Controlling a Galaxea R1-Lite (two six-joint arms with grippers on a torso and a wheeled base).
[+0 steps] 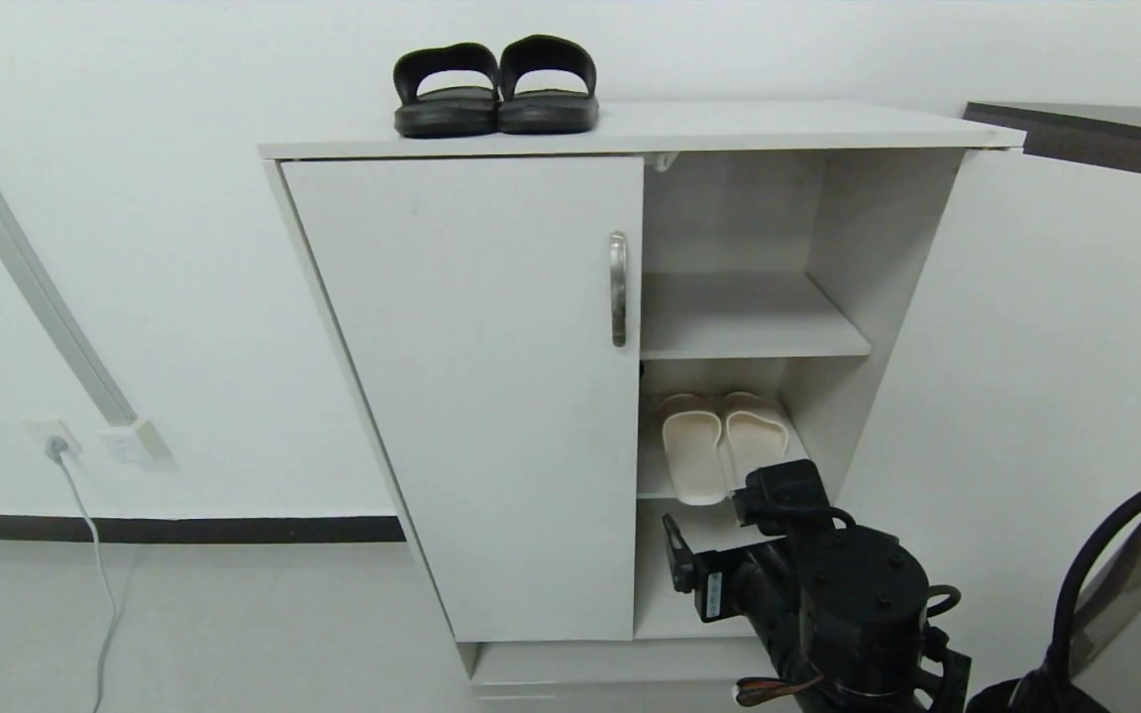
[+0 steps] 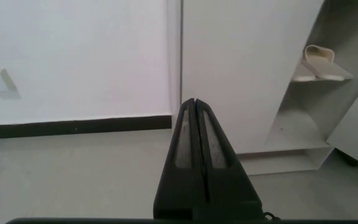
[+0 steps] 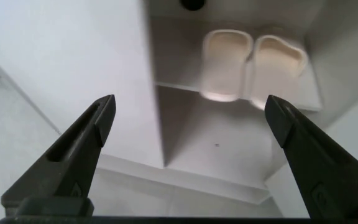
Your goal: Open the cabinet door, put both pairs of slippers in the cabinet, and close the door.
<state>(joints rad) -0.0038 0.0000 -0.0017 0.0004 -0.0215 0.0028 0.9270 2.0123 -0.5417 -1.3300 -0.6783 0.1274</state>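
White wall (image 1: 135,248), cabinet (image 1: 462,396), cream slippers (image 1: 694,446) inside

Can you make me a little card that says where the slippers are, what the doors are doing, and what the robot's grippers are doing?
Black slippers: side by side on top of the cabinet
Cream slippers: inside, on the middle shelf
Right door: swung open
Left door: closed
Right gripper: open, empty, facing the open side
Left gripper: shut, empty
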